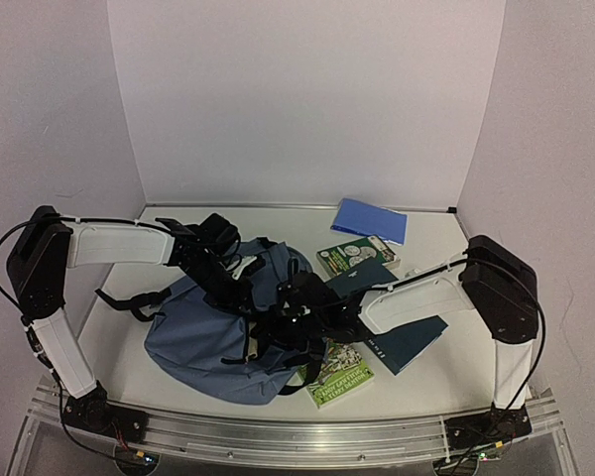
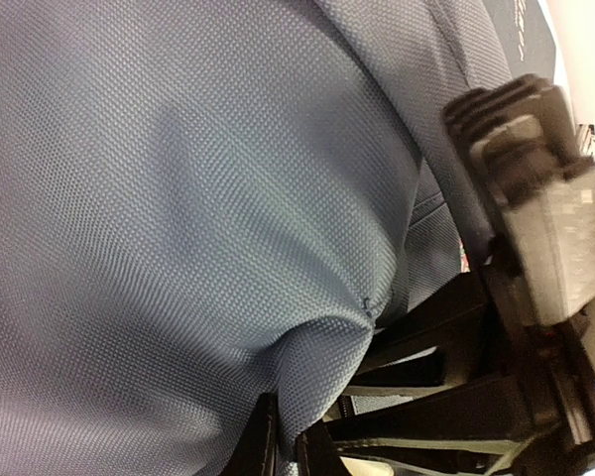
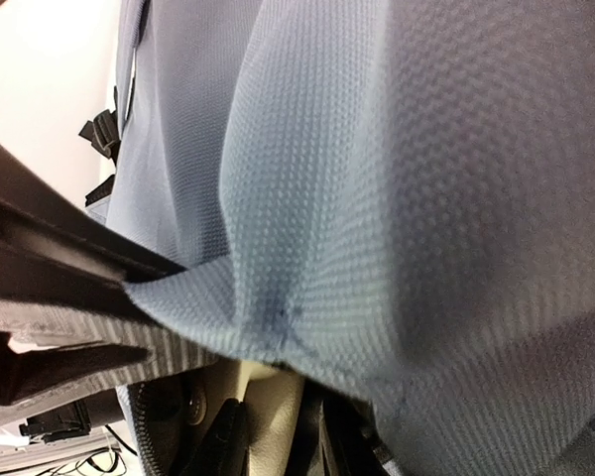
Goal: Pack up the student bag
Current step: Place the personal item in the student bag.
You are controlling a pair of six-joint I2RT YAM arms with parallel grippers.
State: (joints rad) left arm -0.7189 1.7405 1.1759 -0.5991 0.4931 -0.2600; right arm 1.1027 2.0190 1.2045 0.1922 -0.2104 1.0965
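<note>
The slate-blue student bag (image 1: 193, 332) lies slumped at the left middle of the table, its black straps (image 1: 129, 295) trailing left. My left gripper (image 1: 240, 285) is on the bag's top right. In the left wrist view its fingers (image 2: 278, 451) are shut on a pinched fold of blue fabric (image 2: 178, 198). My right gripper (image 1: 283, 322) reaches in from the right onto the bag's near right side. In the right wrist view its fingers (image 3: 268, 436) sit under a puckered fold of fabric (image 3: 377, 198) and are part open, tips hidden. The other gripper (image 2: 535, 228) shows close by.
A green picture book (image 1: 339, 372) lies by the bag's near right corner. A dark navy book (image 1: 409, 339) lies under my right forearm. Another green book (image 1: 357, 255) and a flat blue notebook (image 1: 370, 220) lie at the back right. White walls enclose the table.
</note>
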